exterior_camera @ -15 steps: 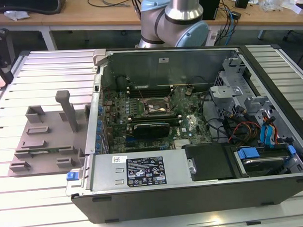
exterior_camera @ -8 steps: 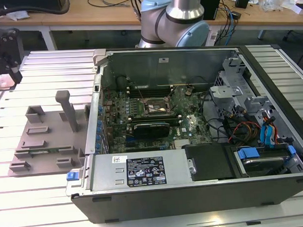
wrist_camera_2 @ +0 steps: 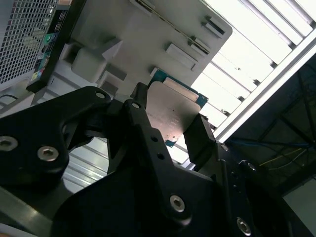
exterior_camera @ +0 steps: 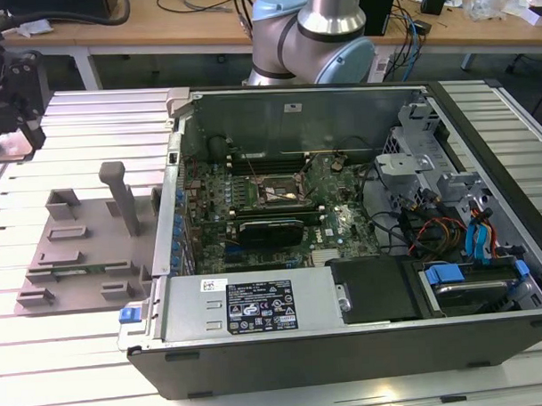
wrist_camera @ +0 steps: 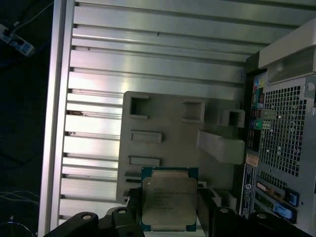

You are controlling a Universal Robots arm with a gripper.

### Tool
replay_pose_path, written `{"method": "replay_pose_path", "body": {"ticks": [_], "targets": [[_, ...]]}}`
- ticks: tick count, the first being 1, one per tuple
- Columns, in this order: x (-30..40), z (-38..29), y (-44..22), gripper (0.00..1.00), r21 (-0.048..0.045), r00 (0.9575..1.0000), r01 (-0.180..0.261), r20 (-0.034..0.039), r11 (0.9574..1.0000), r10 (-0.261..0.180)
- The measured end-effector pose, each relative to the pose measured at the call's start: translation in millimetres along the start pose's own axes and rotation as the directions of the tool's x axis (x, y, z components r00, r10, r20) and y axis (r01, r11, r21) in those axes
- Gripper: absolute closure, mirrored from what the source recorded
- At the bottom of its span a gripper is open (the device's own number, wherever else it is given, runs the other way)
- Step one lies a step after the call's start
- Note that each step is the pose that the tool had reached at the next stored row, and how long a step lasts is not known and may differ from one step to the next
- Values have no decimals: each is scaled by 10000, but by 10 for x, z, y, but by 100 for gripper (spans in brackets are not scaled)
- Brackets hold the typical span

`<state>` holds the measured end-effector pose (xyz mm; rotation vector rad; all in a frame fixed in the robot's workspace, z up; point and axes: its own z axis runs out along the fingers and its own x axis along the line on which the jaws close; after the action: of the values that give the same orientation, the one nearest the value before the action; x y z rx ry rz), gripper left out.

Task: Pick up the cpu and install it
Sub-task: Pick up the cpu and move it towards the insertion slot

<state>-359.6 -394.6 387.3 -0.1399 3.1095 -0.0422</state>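
Observation:
The cpu is a flat square chip with a pale silver top and a green rim, and it hangs in the air. My gripper is shut on it, one black finger against each side. From below, the second wrist view shows the cpu clamped by the gripper. In the exterior view the gripper hovers at the far left, above the slatted table and beyond the grey tray. The open socket sits on the motherboard inside the computer case.
The open computer case fills the middle and the exterior view's right, its wall standing between tray and motherboard. A long black heatsink block lies near the socket. The tray has an upright grey post. The robot arm's base stands behind the case.

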Motion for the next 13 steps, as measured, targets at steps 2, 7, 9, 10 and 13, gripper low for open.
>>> {"method": "replay_pose_path", "body": {"ticks": [2,7,9,10,13], "targets": [[-54,2,-5,45,0,10000,0,0,10000,0],[-146,4,-13,45,1,10000,-1,-1,10000,1],[-184,5,-16,45,3,10000,-1,-1,10000,1],[-205,6,-18,45,3,10000,0,-1,10000,0],[-283,9,-25,45,5,10000,0,-1,10000,0]]}}
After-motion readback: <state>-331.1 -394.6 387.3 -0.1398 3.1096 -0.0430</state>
